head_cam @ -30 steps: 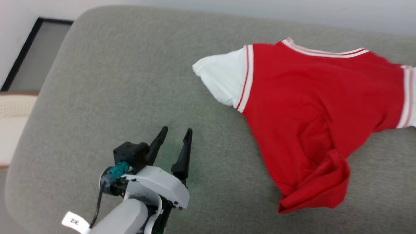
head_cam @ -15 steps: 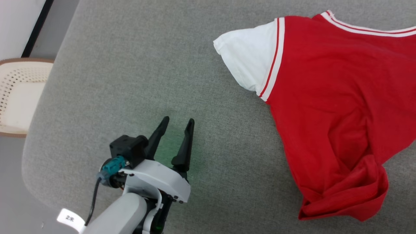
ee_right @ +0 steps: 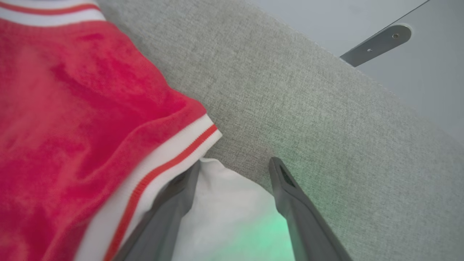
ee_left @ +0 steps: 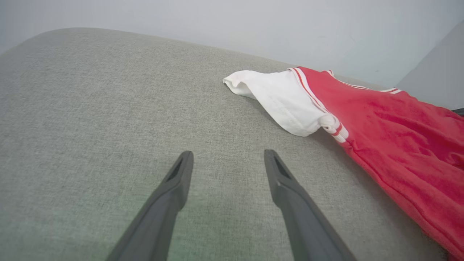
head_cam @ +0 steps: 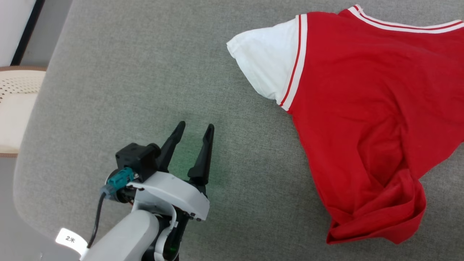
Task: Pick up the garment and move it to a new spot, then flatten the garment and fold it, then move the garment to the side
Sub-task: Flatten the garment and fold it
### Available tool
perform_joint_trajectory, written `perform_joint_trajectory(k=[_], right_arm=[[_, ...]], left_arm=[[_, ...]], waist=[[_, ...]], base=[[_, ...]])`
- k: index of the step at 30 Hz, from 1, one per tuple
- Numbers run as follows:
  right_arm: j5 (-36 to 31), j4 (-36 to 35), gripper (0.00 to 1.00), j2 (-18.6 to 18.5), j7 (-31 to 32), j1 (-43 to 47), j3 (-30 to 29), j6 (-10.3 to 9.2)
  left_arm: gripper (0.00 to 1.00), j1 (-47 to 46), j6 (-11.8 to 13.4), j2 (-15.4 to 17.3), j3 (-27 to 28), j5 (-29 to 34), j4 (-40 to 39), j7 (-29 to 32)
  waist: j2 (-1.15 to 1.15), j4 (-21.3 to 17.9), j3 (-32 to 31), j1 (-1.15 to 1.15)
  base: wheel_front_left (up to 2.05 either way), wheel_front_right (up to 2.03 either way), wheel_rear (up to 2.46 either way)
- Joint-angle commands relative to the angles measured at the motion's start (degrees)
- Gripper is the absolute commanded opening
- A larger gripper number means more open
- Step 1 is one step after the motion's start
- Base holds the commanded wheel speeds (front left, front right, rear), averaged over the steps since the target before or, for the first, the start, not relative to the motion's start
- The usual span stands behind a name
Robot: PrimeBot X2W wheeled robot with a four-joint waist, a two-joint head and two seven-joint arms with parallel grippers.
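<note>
On the grey fabric cushion (head_cam: pixel 145 72), toward its right side, the garment (head_cam: pixel 362 108) lies loosely spread, red body up. One white sleeve (head_cam: pixel 261 65) points out to the bare left half, and the lower hem (head_cam: pixel 377 221) is bunched and rolled over on itself. Not flat, not folded. The left hand (head_cam: pixel 195 126) hovers above bare cushion, well apart from that sleeve, with its two dark fingers spread wide and nothing between them. The right hand (ee_right: pixel 235 163), in its own wrist view, sits low over the other white sleeve (ee_right: pixel 224 203), just beside the striped trim. Its fingers are also spread wide with cloth lying under the gap, and I cannot tell whether they touch the fabric. No pinch is made, so neither hand has hold of anything. Judgement: the task is at an early stage. Whether this spot is the original or the new one cannot be read from here. Smoothing out the hem, making the folds and carrying the shirt to the side all appear to remain. The right hand looks the better placed to take a sleeve first.
</note>
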Motion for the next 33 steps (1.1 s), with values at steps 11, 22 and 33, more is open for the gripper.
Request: perform_joint_trajectory(k=[11,22,33], right_arm=[[2.4,-0.4,1.0,2.3,-1.9,4.6,9.9,0.8],[4.3,1.8,0.0,1.6,-4.4,1.9,13.4,0.45],[6.0,3.8,0.0,3.2,-7.6,-1.9,14.6,0.38]], left_arm=[[1.0,-0.2,1.0,0.6,0.3,-0.1,-1.3,0.2],[1.0,-2.0,0.7,1.1,0.9,0.3,-2.2,0.0],[1.0,-23.4,-10.4,2.4,2.3,0.0,3.9,6.0]], waist=[[0.0,-0.9,0.8,0.0],[0.0,-1.2,1.2,0.0],[0.0,-3.1,1.5,0.0]], base=[[0.0,0.0,0.0],[0.0,0.0,0.0],[0.0,0.0,0.0]])
